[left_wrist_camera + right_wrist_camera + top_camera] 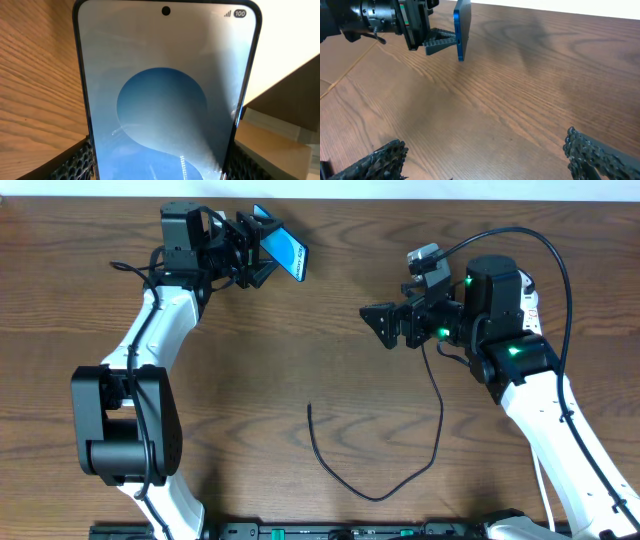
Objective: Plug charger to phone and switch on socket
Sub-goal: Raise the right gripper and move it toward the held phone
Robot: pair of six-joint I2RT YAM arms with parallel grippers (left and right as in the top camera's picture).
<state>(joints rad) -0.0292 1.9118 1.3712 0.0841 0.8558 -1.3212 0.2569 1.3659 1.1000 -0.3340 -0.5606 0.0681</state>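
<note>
**Holding the phone aloft while the charger lies loose on the counter**

The left tool [258, 248] is clamped on the phone [285, 250] and holds it clear of the counter [300, 340], screen lit and tilted. The left wrist view shows the fingers [80, 161] pinching the long edges near the lower end. The right tool [383, 325] hangs with its jaws spread wide and nothing between them, well apart from the phone. The charger [375, 496] loops across the wood below it, and its plug [310, 409] lies flat at the free end, untouched. I cannot find the socket in any view.

Risks, as I judge them:
- The camera hole sits at the far end of the phone, so the port end probably sticks out free, away from the left wrist. The plug may have a clear path in without the phone being regripped
- A pinch on slim glass edges could slip once the plug pushes against it
- The plug is small and lies flat on the wood, so the right tool may scrape past it or grab it crooked
- The slack loop could snag or drag and pull the plug off line
</note>
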